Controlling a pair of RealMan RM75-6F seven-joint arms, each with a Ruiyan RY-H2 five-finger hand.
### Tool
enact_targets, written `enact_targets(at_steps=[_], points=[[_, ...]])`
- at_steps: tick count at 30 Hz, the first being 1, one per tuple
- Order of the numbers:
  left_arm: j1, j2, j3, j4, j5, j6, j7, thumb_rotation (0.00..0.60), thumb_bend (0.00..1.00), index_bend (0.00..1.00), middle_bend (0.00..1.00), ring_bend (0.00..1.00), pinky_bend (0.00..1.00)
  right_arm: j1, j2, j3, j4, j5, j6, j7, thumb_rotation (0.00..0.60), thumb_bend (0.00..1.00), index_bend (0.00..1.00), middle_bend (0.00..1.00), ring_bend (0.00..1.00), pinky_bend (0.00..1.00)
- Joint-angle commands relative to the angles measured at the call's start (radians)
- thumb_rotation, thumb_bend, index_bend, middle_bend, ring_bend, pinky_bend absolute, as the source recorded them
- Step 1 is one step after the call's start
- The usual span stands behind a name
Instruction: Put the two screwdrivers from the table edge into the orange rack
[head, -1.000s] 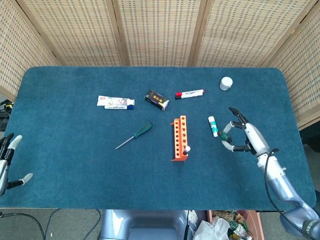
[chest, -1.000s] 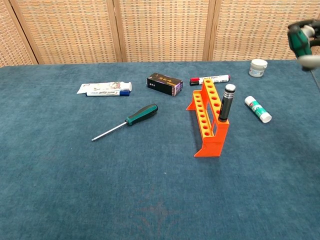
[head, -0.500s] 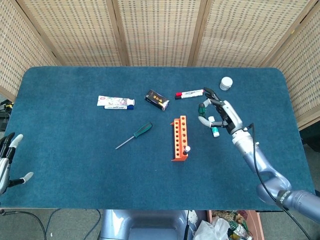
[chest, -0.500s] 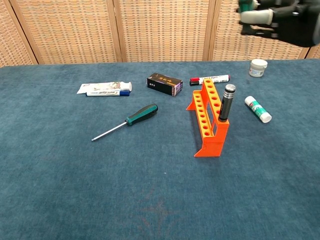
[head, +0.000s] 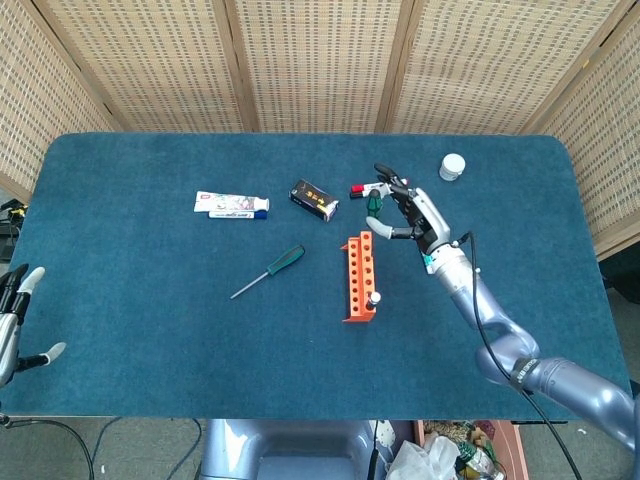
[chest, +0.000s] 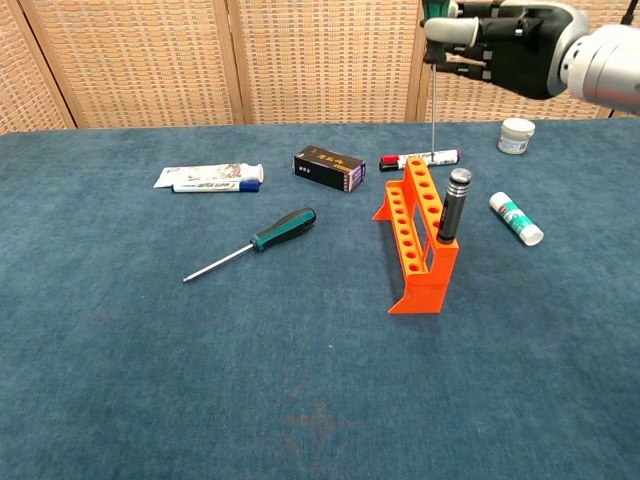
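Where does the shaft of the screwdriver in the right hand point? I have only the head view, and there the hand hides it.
Observer: In the chest view the right hand holds the screwdriver with its shaft straight down, the tip close above the far end of the orange rack.
Operator: What is the thing at the near end of the rack?
Observer: A black-handled tool with a silver cap; it stands upright in the rack's near end.
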Motion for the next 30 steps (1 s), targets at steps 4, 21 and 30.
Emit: enact_targets(at_steps=[4,21,30], points=[[-0.004,-0.003,-0.002,0.001,-0.009,-0.007,0.006,0.6,0.0,0.0,0.0,0.0,0.0,-0.012,-0.053,-0.037,0.063,-0.046,0.052,0.047,0.6,0.38,0.69,0.04,0.0,0.0],[-0.007,-0.004,0.0,0.001,-0.01,-0.009,0.011,0.6,0.0,0.0,0.0,0.0,0.0,-0.017,-0.082,-0.082,0.101,-0.067,0.082,0.063,0.6,0.39,0.69,0.04,0.0,0.0],[-0.01,-0.002,0.0,0.003,-0.011,-0.011,0.006,0.6,0.0,0.0,0.0,0.0,0.0,-0.012,-0.093,-0.092,0.104,-0.062,0.074,0.044,0.6,0.39,0.69,0.04,0.0,0.0]])
